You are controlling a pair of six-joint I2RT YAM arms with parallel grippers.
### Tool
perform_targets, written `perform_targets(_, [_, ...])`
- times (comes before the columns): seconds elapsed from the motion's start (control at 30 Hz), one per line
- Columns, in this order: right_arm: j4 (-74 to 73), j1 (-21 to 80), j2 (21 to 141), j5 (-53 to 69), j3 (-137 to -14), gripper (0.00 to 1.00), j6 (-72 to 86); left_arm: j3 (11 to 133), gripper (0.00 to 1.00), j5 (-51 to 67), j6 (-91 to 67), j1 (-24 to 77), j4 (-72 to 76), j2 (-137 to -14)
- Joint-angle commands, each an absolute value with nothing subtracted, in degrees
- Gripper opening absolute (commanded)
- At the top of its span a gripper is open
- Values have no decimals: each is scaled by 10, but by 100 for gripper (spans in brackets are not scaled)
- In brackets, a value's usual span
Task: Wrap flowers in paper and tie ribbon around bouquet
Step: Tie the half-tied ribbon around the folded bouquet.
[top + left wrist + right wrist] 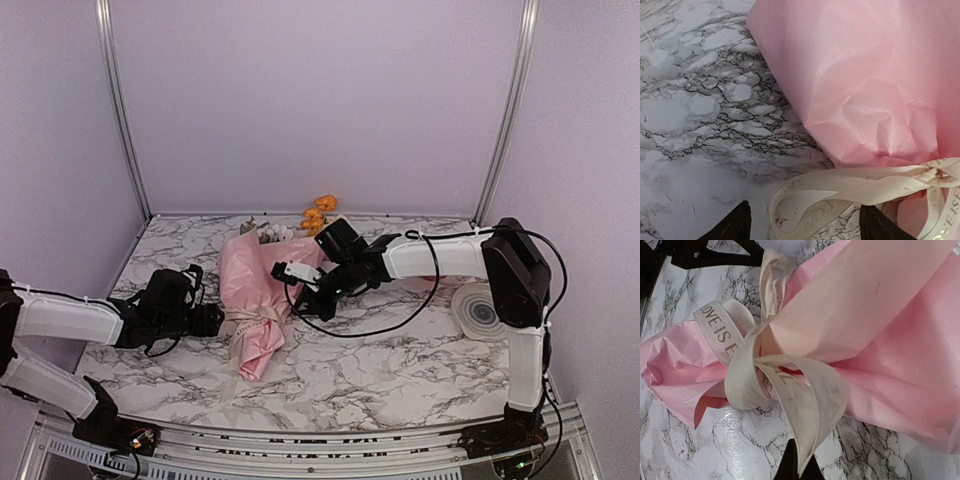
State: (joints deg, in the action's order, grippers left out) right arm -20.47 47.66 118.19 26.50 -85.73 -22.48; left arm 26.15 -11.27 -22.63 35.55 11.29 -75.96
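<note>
Lilac walls enclose a marble-patterned table [400, 370]. The bouquet [255, 300] lies flat left of centre with the flowers [318, 212] toward the back wall, so its narrow waist is within reach of both arms. The paper [865, 75] forms a cone around the stems and is gathered at that waist. The ribbon [740, 375] encircles the gather in a looped bow.

Right gripper [798, 469]: jaws together. One bow loop tapers to a point at the tips and is apparently nipped there, probably to keep the knot taut.

Left gripper [810, 227]: jaws apart. They straddle a slack loop without clamping it.
</note>
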Motion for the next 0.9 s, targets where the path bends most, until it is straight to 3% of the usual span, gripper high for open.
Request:
perform_targets(0.0, [-261, 476, 1194, 264, -898, 0, -213, 235, 70, -134, -223, 362, 117, -667])
perform_targets(0.17, [-243, 477, 1165, 285, -879, 0, -188, 247, 46, -122, -94, 480, 155, -583])
perform_targets(0.3, [-186, 477, 1138, 320, -839, 0, -168, 290, 42, -85, -47, 521, 196, -641])
perform_targets(0.43, [-150, 476, 1137, 361, -833, 0, -145, 356, 45, -98, -5, 548, 198, -755])
perform_targets(0.87, [-102, 471, 1133, 408, -816, 0, -112, 390, 23, -199, -19, 550, 259, -905])
